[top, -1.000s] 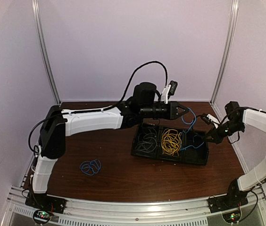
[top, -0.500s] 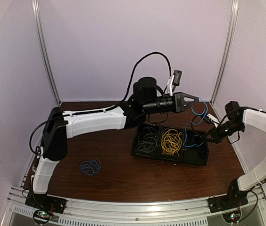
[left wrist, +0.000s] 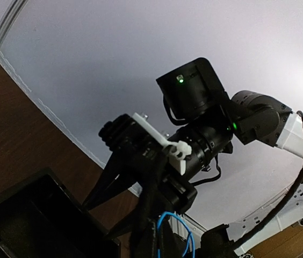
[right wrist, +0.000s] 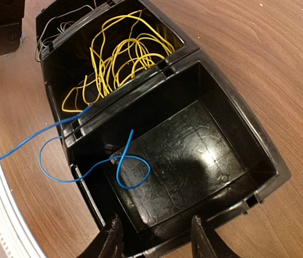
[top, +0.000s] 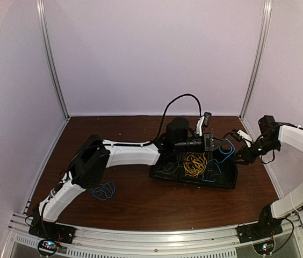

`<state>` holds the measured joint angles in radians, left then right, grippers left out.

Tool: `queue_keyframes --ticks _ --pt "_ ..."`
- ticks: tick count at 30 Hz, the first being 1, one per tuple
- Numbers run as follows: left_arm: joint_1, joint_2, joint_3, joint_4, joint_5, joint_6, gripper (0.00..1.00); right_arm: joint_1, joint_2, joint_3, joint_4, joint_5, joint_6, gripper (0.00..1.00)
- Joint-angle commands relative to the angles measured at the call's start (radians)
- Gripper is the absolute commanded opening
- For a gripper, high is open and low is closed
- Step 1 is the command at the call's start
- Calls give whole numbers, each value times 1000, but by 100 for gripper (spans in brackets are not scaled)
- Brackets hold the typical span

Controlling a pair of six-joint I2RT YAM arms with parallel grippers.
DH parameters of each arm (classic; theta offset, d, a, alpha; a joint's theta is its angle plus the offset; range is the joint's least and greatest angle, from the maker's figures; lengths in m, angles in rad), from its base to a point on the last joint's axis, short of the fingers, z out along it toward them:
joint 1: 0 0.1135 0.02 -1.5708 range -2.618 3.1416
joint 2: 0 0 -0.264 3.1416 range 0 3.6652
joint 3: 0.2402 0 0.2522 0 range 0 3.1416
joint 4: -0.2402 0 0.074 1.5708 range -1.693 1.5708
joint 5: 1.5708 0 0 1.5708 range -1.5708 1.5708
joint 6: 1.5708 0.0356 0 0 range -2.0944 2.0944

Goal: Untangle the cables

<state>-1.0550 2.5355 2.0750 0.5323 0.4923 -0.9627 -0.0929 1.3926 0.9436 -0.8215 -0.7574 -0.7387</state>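
A black three-part tray (top: pixel 194 181) holds the cables: a grey one (top: pixel 167 163) in its left part and a yellow one (top: pixel 195 163) in the middle. A blue cable (top: pixel 227 153) hangs from my left gripper (top: pixel 216 143), which is shut on it just above the tray. In the left wrist view the blue cable (left wrist: pixel 162 228) is pinched in that gripper (left wrist: pixel 158 242). Its free end (right wrist: pixel 125 150) curls in a loop inside the tray's right part (right wrist: pixel 251 148). My right gripper (right wrist: pixel 154 228) stands open over that part, with nothing between its fingers. The yellow cable (right wrist: pixel 124 54) lies beyond.
A second blue bundle (top: pixel 103 190) lies on the brown table at the left, near the left arm's elbow. The left arm stretches across the table to the tray. White walls close in the back and sides.
My left gripper has come down from high above the tray to just over it, still holding the blue cable. My right gripper has opened, and the cable's end now lies loose in the right part.
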Motion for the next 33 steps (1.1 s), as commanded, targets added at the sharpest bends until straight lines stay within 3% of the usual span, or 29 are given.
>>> queue_keyframes --ticks 1,8,19,33 --pt "4 -19 63 109 7 -27 0 -38 -114 38 -74 96 -81 48" --pt "2 -20 96 147 10 -53 0 -121 -194 24 -106 300 -207 52" --pt "-35 -42 226 114 -9 -6 0 -351 -113 165 -177 154 -210 52" --pt "-35 61 213 111 -49 11 0 -428 -121 144 -168 78 -181 52"
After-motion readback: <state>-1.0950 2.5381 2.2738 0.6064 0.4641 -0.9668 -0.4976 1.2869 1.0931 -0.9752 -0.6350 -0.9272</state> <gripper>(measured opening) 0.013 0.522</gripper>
